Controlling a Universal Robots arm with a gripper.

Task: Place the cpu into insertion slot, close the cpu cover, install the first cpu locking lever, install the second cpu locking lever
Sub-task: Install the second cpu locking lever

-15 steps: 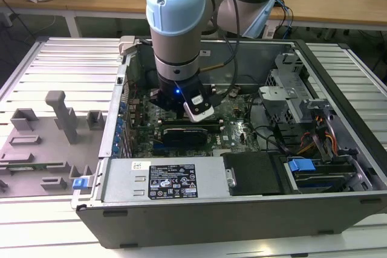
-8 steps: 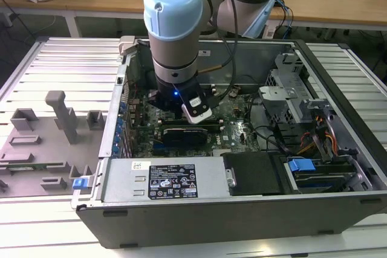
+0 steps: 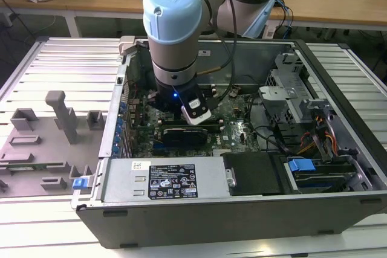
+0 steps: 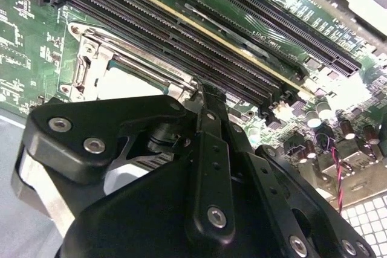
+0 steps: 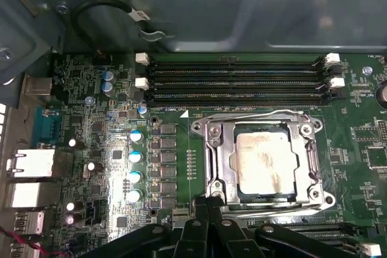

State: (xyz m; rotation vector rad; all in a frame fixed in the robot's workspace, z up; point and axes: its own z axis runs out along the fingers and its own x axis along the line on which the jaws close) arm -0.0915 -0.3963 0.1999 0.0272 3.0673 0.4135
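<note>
- Pincer (image 5: 208, 200) tips sit drawn together, at the rim of the insertion slot (image 5: 234, 149). I can't tell whether they pinch a wire or just press there.
- I judge the spot deliberate. It is the corner where the locking wires end, so the tips are placed to work a lever, not the chip.
- My cpu (image 5: 266, 164) already lies flat in the slot, its silver top showing through the window of the cpu cover (image 5: 221, 161).
- That cover is down over the chip's edges, which is what keeps it seated.
- One lever wire (image 5: 260, 115) runs along the cover's side nearest the memory slots (image 5: 236, 80). It looks laid flat, though I can't see whether it is hooked.
- In the second wrist view the pincer (image 4: 208, 92) pokes down just beside the same cover, with the cpu (image 4: 124, 83) pale behind it.
- In the exterior view the arm (image 3: 172, 28) reaches straight down into the open computer case (image 3: 242, 222), which holds the green board (image 3: 242, 128).
- On that view's clock face, taken from the arm's wrist, a grey power box (image 3: 163, 179) lies at six o'clock. A drive cage (image 3: 284, 98) lies at three.
- Outside the case, at nine o'clock, a grey fixture tray (image 3: 36, 143) rests on the table.
</note>
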